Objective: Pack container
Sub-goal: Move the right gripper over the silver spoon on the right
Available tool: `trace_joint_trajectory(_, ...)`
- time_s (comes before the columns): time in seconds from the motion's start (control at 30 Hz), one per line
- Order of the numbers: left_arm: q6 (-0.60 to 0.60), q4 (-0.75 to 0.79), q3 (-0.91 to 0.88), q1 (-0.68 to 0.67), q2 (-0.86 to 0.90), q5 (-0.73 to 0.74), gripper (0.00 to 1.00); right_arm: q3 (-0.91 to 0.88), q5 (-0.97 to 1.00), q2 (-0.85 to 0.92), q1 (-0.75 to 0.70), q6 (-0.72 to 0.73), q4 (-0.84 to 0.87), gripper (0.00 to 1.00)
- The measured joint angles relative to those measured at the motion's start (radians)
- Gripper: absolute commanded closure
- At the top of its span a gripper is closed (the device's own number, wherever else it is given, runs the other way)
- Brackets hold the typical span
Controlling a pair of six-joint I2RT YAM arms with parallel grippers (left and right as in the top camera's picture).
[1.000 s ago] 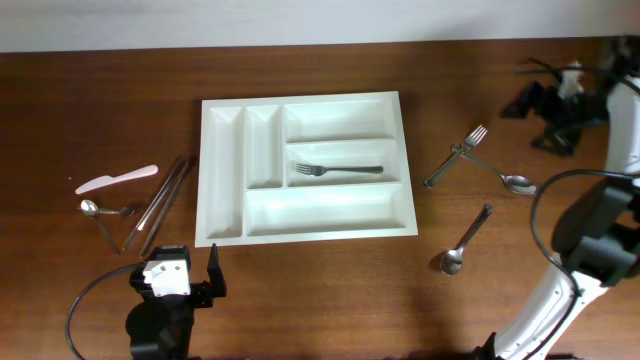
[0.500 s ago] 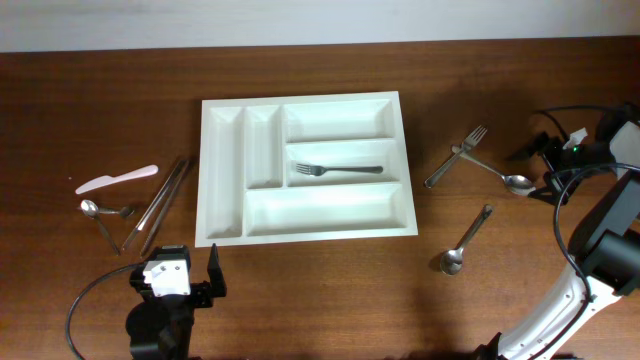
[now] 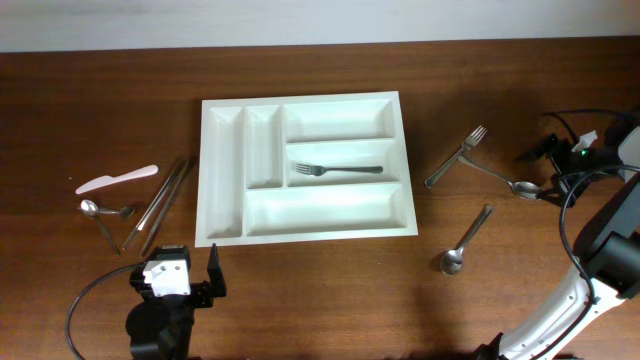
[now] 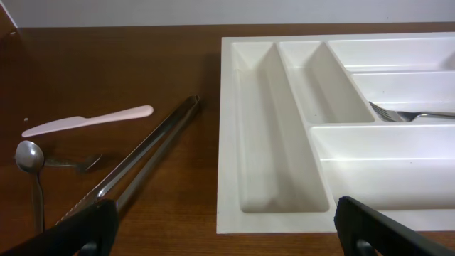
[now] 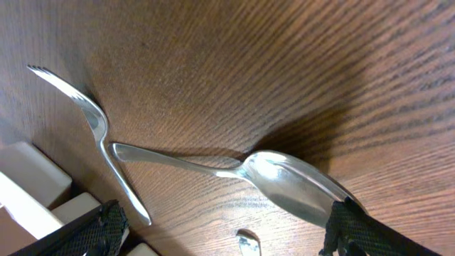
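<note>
One fork (image 3: 340, 169) is being kept in container (image 3: 225, 170), centre of worktop (image 3: 120, 90) | right claw (image 5: 227, 229) is being held spread at spoon (image 5: 291, 181), judged pickup approach | left claw (image 4: 224, 222) is being held spread, idle.

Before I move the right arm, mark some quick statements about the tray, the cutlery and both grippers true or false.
1. A fork lies in the middle long slot of the tray. True.
2. Both narrow slots hold knives. False: they are empty.
3. The pink knife lies on the table, left of the tray. True.
4. The right gripper is shut on a spoon. False: its jaws are wide apart, and the spoon lies on the table by them.
5. The left gripper holds the tongs. False: it is open, and the tongs lie on the table.
</note>
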Motion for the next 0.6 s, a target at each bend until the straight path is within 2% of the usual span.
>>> trace_joint_trajectory(0.6,0.0,0.0,0.0,0.0,0.0,0.0,0.01,0.106,0.046,0.0,-0.032,-0.063,-0.077,0.08)
